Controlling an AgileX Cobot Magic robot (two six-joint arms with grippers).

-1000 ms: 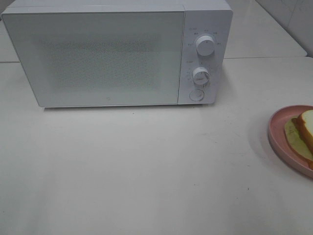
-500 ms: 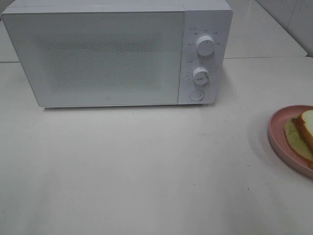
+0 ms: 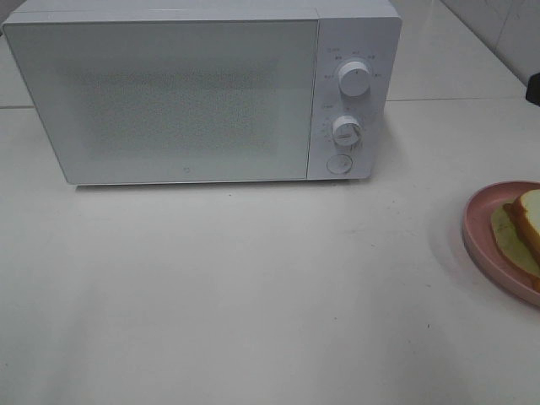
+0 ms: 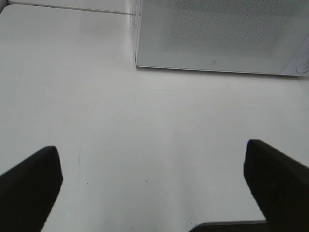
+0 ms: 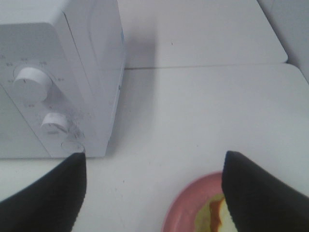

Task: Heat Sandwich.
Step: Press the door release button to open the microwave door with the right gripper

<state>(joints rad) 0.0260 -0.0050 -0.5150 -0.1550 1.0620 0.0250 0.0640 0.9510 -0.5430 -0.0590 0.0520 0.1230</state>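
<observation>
The sandwich point(image 3: 526, 226) lies on a round pink plate point(image 3: 479, 228) at the right edge of the table, partly cut off in the exterior high view. The white microwave point(image 3: 202, 93) stands at the back with its door shut. My right gripper point(image 5: 153, 186) is open, above the table between the microwave's knob panel point(image 5: 34, 111) and the plate point(image 5: 186, 208); a bit of the sandwich point(image 5: 212, 217) shows there. A dark part of the right arm point(image 3: 534, 88) shows at the right edge of the exterior view. My left gripper point(image 4: 152, 186) is open over bare table in front of the microwave point(image 4: 222, 36).
The microwave has two white knobs point(image 3: 354, 78) and a round button point(image 3: 339, 164) on its right panel. A seam between table tops point(image 3: 460, 99) runs behind the microwave. A tiled wall point(image 3: 506, 29) stands at the back right.
A dark part of the right arm has come into the exterior view at the right edge. The plate, sandwich and microwave have not moved.
</observation>
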